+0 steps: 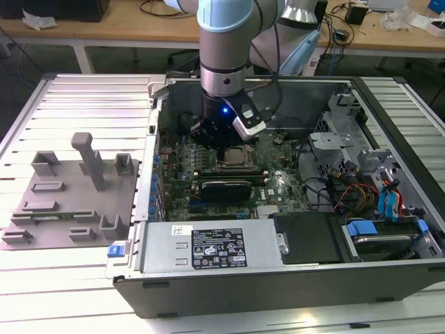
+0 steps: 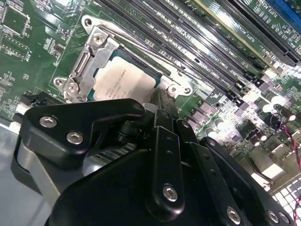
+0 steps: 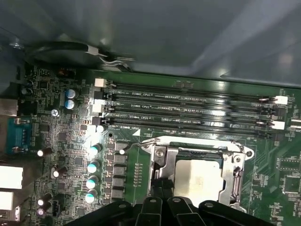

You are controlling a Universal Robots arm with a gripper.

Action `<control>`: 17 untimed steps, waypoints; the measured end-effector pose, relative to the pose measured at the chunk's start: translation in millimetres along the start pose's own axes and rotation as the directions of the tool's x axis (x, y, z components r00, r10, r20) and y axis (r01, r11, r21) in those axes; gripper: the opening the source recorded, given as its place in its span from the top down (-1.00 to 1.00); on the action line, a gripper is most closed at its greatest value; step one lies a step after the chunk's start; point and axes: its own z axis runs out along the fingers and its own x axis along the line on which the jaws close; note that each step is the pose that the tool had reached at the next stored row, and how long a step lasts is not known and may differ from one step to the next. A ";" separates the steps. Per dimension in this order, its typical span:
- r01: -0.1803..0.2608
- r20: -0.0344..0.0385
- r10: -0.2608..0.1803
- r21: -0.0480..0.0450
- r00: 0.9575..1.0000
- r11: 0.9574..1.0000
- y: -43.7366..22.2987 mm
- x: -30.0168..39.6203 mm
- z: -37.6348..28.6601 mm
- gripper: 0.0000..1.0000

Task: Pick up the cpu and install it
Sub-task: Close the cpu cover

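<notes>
Big open pc case [image 1: 208,296] first, with the motherboard [image 1: 278,189] lying flat inside and the arm [image 1: 222,42] reaching straight down into it. The gripper [image 2: 162,96] hangs low over the metal socket frame [image 2: 89,61]. The claw looks pinched shut on nothing, with its tips at the frame's edge. The cpu [image 2: 120,82] is already lying in the socket, pale top up. So I'd say pickup's done and we're at the tail end of the install. Any move this close calls for going gently and strictly vertical, no sideways drag.
</notes>
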 end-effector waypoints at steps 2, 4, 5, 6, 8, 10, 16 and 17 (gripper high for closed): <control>0.000 0.000 0.000 0.000 1.000 1.000 0.0 0.3 0.2 0.79; 0.000 0.000 0.000 -0.001 1.000 1.000 0.0 0.3 0.5 0.79; 0.000 0.000 0.000 -0.001 1.000 1.000 0.1 0.3 1.1 0.79; 0.000 0.000 0.000 -0.001 1.000 1.000 0.1 0.4 1.3 0.79; 0.000 0.000 0.000 -0.001 1.000 1.000 0.1 0.4 1.5 0.79; 0.000 0.000 0.000 -0.001 1.000 1.000 0.1 0.4 1.6 0.79; 0.000 0.001 0.000 -0.002 1.000 1.000 0.2 0.1 -0.8 0.79; 0.000 0.000 0.000 -0.001 1.000 1.000 0.0 0.2 -2.4 0.79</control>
